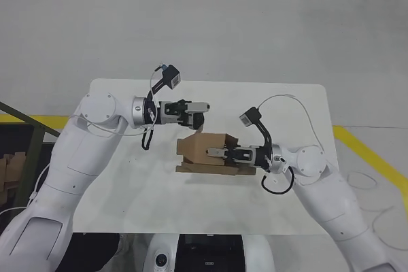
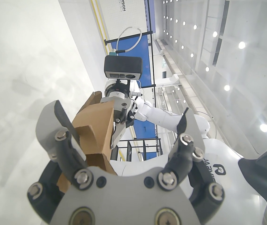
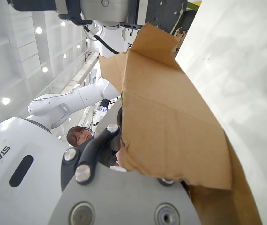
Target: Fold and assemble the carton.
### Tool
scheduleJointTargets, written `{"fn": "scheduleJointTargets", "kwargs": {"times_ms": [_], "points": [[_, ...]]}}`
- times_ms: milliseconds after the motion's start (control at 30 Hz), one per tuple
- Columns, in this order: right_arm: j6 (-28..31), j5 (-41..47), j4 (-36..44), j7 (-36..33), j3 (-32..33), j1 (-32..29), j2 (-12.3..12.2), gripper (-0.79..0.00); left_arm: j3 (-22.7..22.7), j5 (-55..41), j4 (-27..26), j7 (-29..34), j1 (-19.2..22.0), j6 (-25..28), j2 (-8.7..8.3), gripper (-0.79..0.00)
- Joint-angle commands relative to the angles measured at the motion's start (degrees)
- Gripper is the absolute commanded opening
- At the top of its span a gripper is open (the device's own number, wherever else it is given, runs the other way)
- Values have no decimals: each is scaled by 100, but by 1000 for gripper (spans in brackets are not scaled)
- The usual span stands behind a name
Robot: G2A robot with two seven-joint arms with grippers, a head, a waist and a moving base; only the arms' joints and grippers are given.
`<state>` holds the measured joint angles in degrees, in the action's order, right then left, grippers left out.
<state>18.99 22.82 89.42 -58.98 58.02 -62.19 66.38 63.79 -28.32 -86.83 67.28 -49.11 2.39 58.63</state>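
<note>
Centrally, plain brown carton (image 1: 197, 147) within grip of right end effector (image 1: 219, 154).

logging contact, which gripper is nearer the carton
Right. The right gripper is against the carton's wall; the left gripper hangs open just off its far flap.
</note>
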Motion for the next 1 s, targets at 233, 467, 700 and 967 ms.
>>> {"fn": "scheduleJointTargets", "kwargs": {"times_ms": [233, 467, 700, 967], "points": [[3, 54, -63, 26, -40, 48, 21, -785, 29, 1, 0, 45, 25, 22, 0, 0], [2, 84, -100, 130, 100, 24, 4, -785, 349, 528, -223, -546, -220, 303, -68, 0], [-121, -84, -18, 351, 309, -29, -34, -785, 502, 520, -501, -532, -444, 306, -109, 0], [-357, -147, 41, 724, 547, -88, -63, -785, 729, 919, -860, -896, -704, 517, -158, 0]]}}
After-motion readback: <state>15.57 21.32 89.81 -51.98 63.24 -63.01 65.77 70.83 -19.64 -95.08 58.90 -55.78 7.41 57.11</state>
